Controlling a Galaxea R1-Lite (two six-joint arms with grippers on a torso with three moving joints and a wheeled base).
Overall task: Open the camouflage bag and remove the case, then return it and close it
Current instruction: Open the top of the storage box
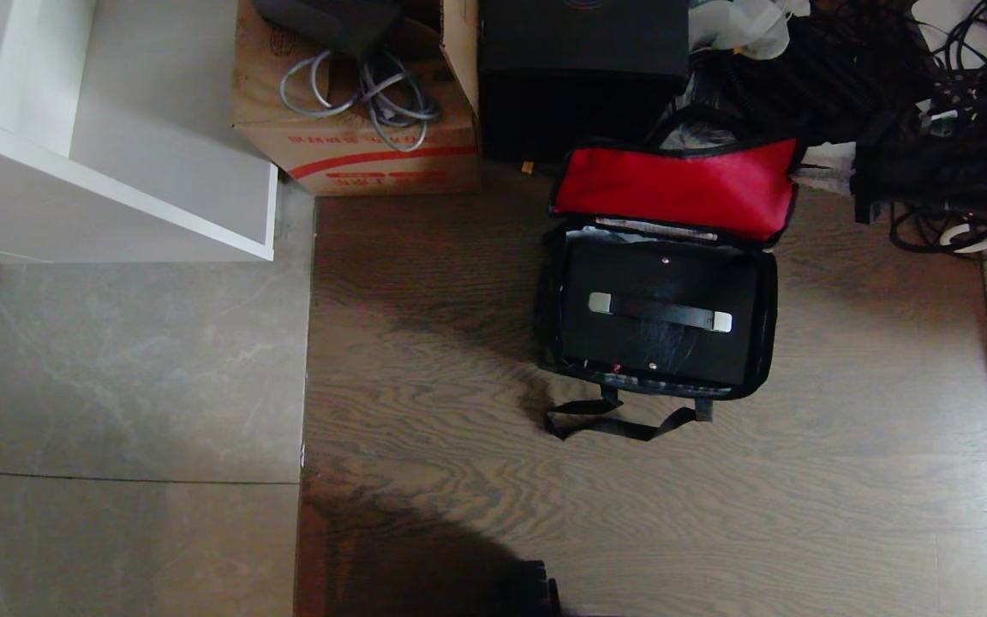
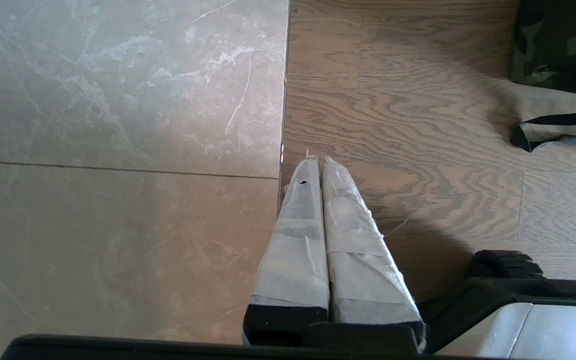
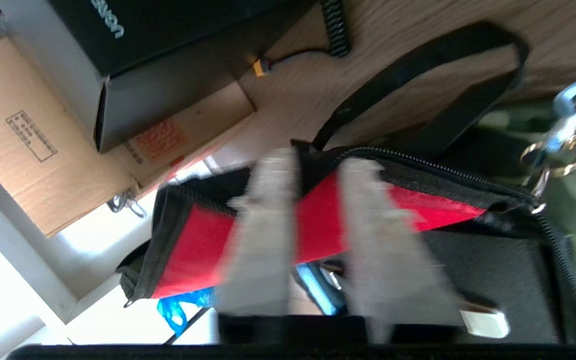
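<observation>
Wood floor point(image 1: 425, 283): camouflage bag point(image 1: 766, 343) open, red lid point(image 1: 673, 187) flipped back; case point(image 1: 659, 313) inside, long axis left-right. Right hand point(image 3: 313, 172) parted, empty, at lid. Left hand point(image 2: 318, 165) closed, empty.

Black case point(image 1: 659, 319) inside open camouflage bag point(image 1: 769, 326)

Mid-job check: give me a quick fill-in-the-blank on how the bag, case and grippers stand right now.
1. The camouflage bag has its red-lined lid flipped ____.
2. The case sits ____ the bag.
3. The left gripper hangs over the floor with its fingers ____.
4. The right gripper has its fingers ____, near the lid.

Missing: open; inside; shut; apart
</observation>
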